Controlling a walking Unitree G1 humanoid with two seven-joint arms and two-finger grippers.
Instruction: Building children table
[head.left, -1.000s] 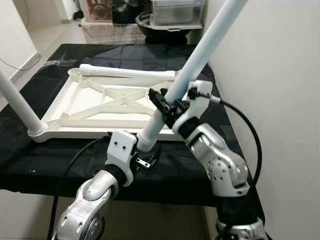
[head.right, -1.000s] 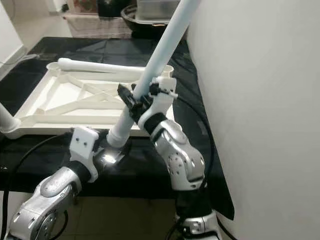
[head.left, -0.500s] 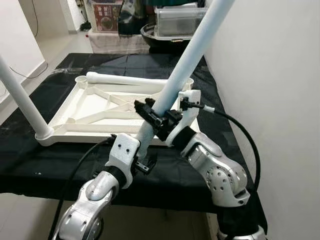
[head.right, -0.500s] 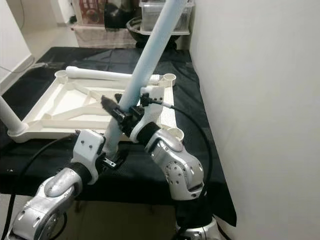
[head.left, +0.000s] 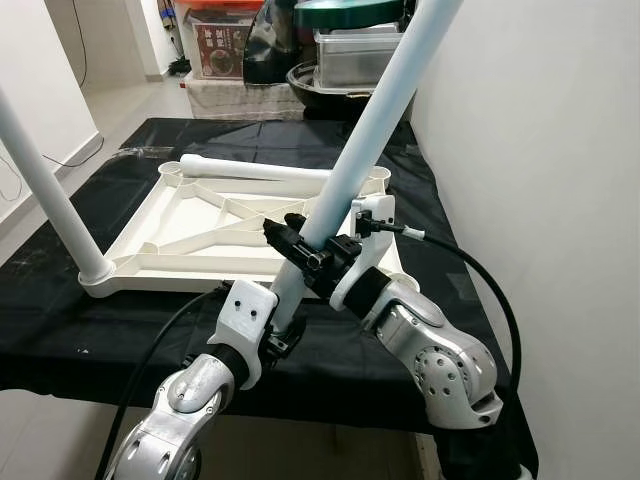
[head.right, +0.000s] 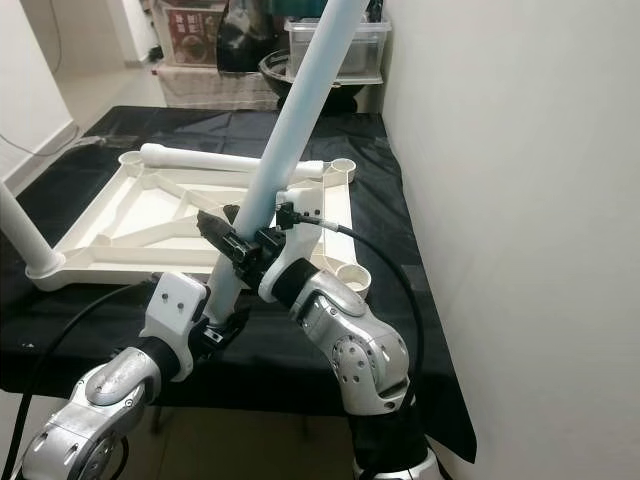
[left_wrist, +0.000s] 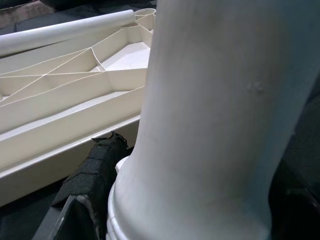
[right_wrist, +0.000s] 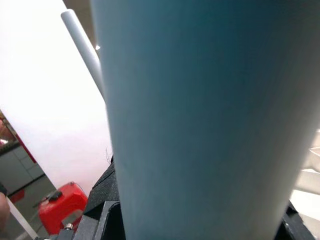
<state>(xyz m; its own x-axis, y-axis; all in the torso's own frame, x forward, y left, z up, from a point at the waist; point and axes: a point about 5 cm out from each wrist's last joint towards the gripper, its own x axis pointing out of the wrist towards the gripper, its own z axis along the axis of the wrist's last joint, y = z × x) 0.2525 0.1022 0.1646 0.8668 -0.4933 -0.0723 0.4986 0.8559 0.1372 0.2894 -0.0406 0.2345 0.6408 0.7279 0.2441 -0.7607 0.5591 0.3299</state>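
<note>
Left eye view takes in the black-draped table (head.left: 60, 330), where the upturned white tabletop (head.left: 190, 225) carries one fitted leg (head.left: 45, 190) and one lying leg (head.left: 250, 168). Both grippers clamp a tilted white leg (head.left: 365, 130): right gripper (head.left: 310, 255) mid-shaft, left gripper (head.left: 280, 335) at its lower end. Left wrist view adds the tabletop's ribs beside that end; right wrist view adds a red object (right_wrist: 62, 205).

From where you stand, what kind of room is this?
Probably a home, maybe a hallway or storage corner: tiled floor, storage boxes and a basin stacked beyond the black-covered table, and a white wall alongside.
</note>
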